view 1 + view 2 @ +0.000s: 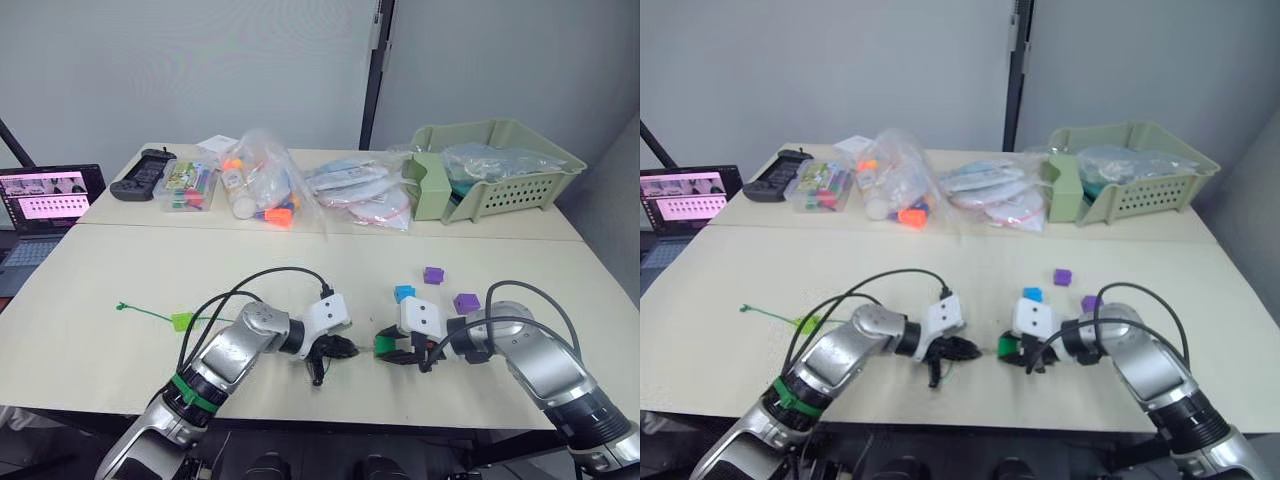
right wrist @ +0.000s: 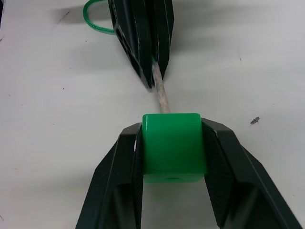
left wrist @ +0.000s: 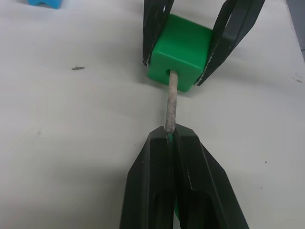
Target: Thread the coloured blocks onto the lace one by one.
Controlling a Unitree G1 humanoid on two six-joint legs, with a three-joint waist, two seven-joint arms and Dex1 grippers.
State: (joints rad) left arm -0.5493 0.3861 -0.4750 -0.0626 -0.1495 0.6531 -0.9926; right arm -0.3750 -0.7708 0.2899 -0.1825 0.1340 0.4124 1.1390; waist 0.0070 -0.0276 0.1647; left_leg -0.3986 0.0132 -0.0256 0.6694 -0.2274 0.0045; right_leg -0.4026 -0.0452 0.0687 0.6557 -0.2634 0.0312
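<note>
On the pale table point(image 1: 120, 270), left fingers point(image 3: 157, 181) pinch the lace point(image 3: 170, 102); right fingers point(image 2: 119, 176) clamp the green cube point(image 2: 172, 145).

You're in a lab or office test room; plain grey walls; pale tables point(image 1: 120, 270) pushed together; a laptop point(image 1: 45, 205) running; bagged toys point(image 1: 262, 180) and a storage basket point(image 1: 500, 170).

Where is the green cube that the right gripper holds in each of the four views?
Left eye view: green cube near the table's front edge, between the two grippers.
Right eye view: the same place.
Left wrist view: near the top, between two black fingers.
Right wrist view: centre.
Shared landmark: the lace's pale tip entering the cube.
</note>
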